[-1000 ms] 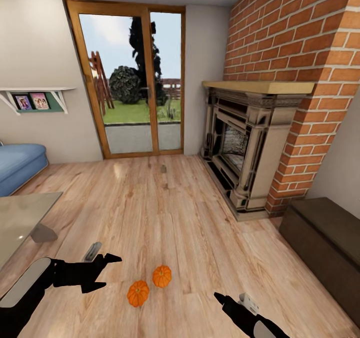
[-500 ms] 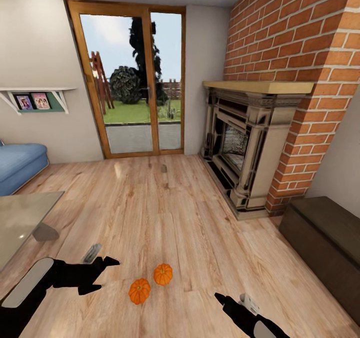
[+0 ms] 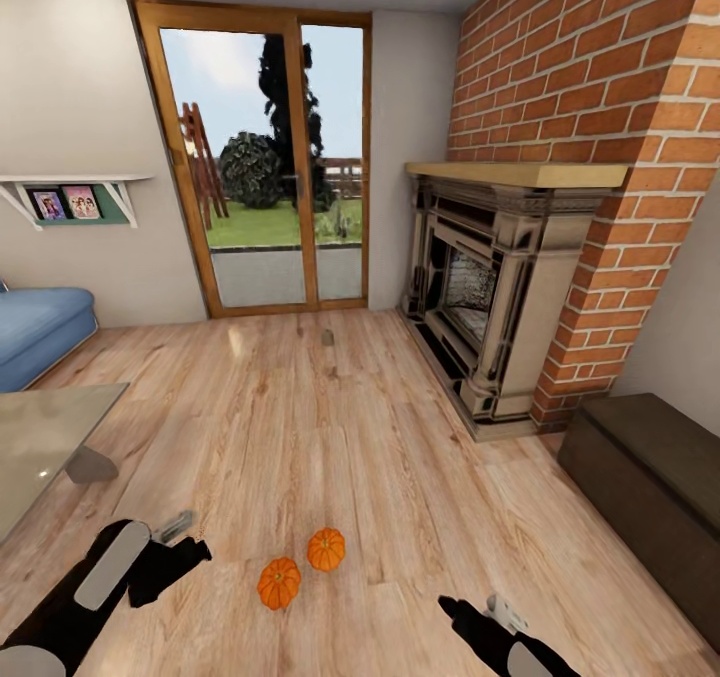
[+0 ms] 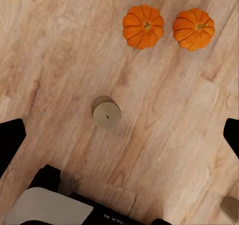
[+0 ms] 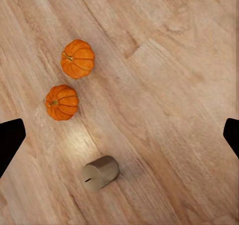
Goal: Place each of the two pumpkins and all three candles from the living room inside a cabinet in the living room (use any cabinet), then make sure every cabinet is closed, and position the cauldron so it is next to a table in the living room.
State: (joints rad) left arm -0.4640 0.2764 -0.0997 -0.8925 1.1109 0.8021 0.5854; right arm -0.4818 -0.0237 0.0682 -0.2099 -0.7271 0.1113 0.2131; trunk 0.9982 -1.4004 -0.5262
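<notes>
You have two pumpkins (image 3: 279,583) (image 3: 325,549) side by side on the floor (image 3: 330,437) between your arms, and three candles (image 3: 175,526) (image 3: 503,612) (image 3: 327,337) in sight. Both the left gripper (image 4: 119,135) and right gripper (image 5: 119,135) are spread wide, holding nothing.

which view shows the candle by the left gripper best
The left wrist view: the candle stands whole and near the middle, wick end up. The head view does not show it. The right wrist view shows a candle seen at a slant.

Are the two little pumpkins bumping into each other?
Apart. In the left wrist view a strip of bare floor shows between one pumpkin and the other pumpkin.
</notes>
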